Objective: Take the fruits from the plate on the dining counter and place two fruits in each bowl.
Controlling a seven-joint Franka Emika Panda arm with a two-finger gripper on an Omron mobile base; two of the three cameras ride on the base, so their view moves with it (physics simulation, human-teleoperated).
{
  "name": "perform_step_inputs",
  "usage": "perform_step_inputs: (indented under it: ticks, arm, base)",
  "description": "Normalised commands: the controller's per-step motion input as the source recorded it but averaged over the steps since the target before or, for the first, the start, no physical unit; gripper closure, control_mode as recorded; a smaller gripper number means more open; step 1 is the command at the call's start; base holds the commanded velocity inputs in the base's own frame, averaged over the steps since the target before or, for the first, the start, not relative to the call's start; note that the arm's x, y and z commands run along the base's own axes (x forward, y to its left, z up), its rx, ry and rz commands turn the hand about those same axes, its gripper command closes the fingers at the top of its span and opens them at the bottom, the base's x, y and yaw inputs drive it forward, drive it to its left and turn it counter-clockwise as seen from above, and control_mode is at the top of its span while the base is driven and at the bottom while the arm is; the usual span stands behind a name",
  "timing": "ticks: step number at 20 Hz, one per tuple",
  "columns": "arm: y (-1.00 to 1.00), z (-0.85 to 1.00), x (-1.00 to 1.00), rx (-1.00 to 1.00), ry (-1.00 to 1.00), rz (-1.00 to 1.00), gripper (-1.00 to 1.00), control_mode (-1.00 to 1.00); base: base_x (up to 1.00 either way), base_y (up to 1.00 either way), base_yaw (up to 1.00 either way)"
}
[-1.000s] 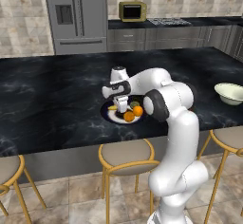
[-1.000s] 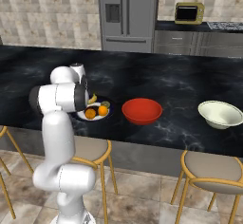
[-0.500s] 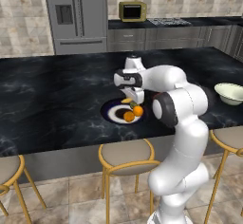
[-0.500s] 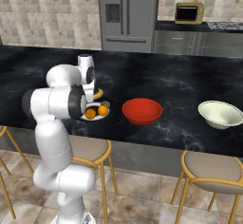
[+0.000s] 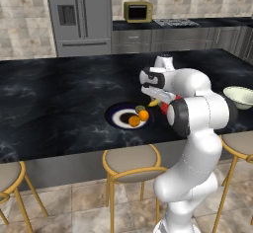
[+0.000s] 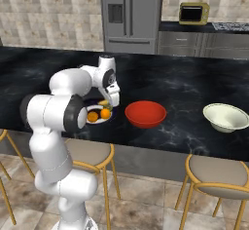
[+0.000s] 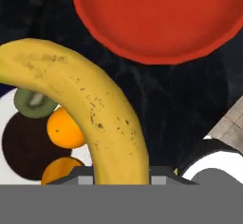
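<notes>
My gripper (image 5: 159,97) is shut on the curved yellow banana (image 5: 154,102), held in the air just right of the plate (image 5: 114,116) on the black dining counter (image 5: 59,94). Two oranges (image 5: 144,114) (image 5: 134,121) and a small green fruit (image 5: 140,108) lie on the plate. In the hand view the banana (image 7: 90,109) runs up from the gripper (image 7: 121,173), with the red bowl (image 7: 161,14) ahead and the green fruit (image 7: 33,102) and both oranges (image 7: 64,128) to the left. The right base view has the red bowl (image 6: 145,113) right of the plate (image 6: 95,122) and the cream bowl (image 6: 226,117) further right.
Stools with tan seats (image 5: 131,158) stand along the counter's front edge. A fridge (image 5: 79,15), grey cabinets and a yellow microwave (image 5: 137,11) line the back wall. Bare counter lies between the two bowls (image 6: 187,119).
The gripper has risen from the plate with the banana in it and swung right toward the red bowl. The other fruits stay on the plate.
</notes>
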Motion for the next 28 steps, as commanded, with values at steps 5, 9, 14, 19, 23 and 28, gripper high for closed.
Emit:
perform_step_inputs:
  ticks: [5, 9, 14, 19, 23, 28]
  arm:
    - [-0.85, 0.04, -0.19, 0.0, 0.0, 0.35, 1.0, -1.0]
    - [-0.82, 0.0, -0.04, 0.0, 0.0, 0.39, 1.0, -1.0]
    - [-0.72, 0.0, 0.01, 0.0, -0.03, 0.3, 1.0, -1.0]
    - [-0.37, -0.08, 0.19, 0.0, -0.12, 0.19, 1.0, -1.0]
    - [-0.09, -0.26, 0.19, 0.0, -0.18, 0.17, 1.0, -1.0]
    - [-0.07, -0.26, 0.27, 0.0, -0.14, 0.13, 1.0, -1.0]
  base:
    - [0.0, 0.0, 0.0]
    - [0.0, 0.0, 0.0]
    - [0.0, 0.0, 0.0]
    - [0.0, 0.0, 0.0]
    - [0.0, 0.0, 0.0]
    - [0.0, 0.0, 0.0]
